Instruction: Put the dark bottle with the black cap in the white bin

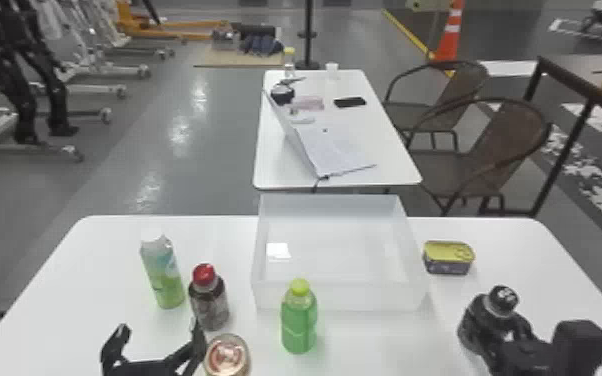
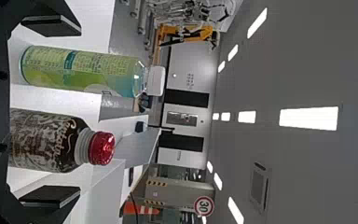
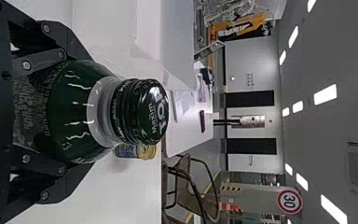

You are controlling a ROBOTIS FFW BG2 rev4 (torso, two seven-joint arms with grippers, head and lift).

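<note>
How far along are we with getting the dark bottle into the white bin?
The grasp looks done: the right gripper has its fingers on both sides of the dark bottle. In hand is that bottle, outside the white bin, to its right; I can't tell whether it is off the table. What remains is carrying it over the wall and releasing it inside.

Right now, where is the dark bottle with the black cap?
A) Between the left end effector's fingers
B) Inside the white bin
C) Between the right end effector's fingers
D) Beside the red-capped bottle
C: the right end effector has a finger on either side of the dark bottle, outside the white bin.
</note>
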